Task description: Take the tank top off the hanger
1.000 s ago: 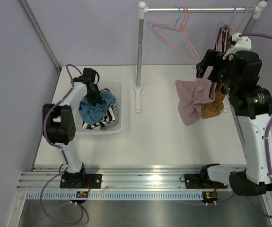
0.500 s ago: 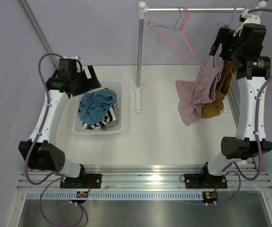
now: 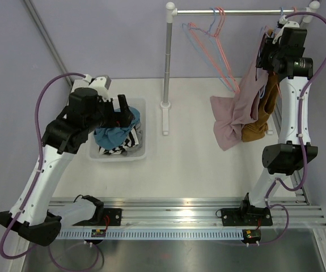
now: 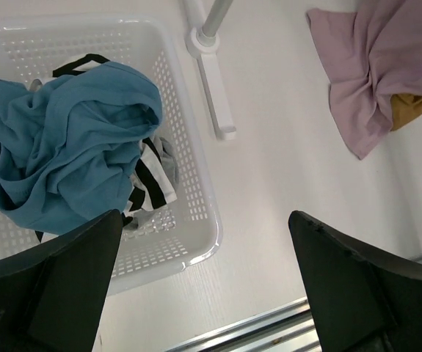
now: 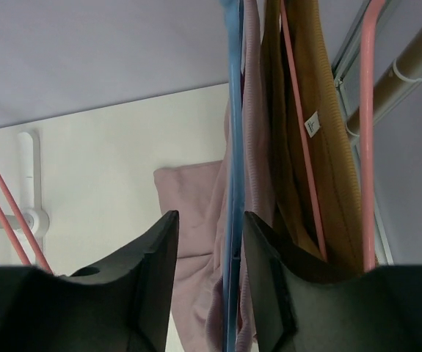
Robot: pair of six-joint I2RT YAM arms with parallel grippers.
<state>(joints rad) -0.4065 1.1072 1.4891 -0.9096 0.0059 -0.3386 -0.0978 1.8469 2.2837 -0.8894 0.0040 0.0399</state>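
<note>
a pale lilac wall backs a white desk [image 3: 197, 170], with a metal rail [image 3: 236, 11] across the far end. the tank top [image 3: 233, 116], which i take to be the mauve one, hangs from a blue hanger [image 5: 233, 147] at the rail's right end, its lower part slumped on the desk. a mustard garment [image 5: 321, 147] on a pink hanger [image 5: 368, 147] presses against it.

the right end effector [image 5: 211, 220] is up at the rail, jaws a little apart, straddling the blue wire and the mauve cloth, clamped on neither. the left end effector [image 4: 205, 216] hovers wide open and empty over the laundry basket [image 4: 188, 213].

the risk lies in what the right one closes on. if it pinches wire and cloth together, a pull would likely drag the hanger off the rail. the mustard garment could also snag and come along.
</note>
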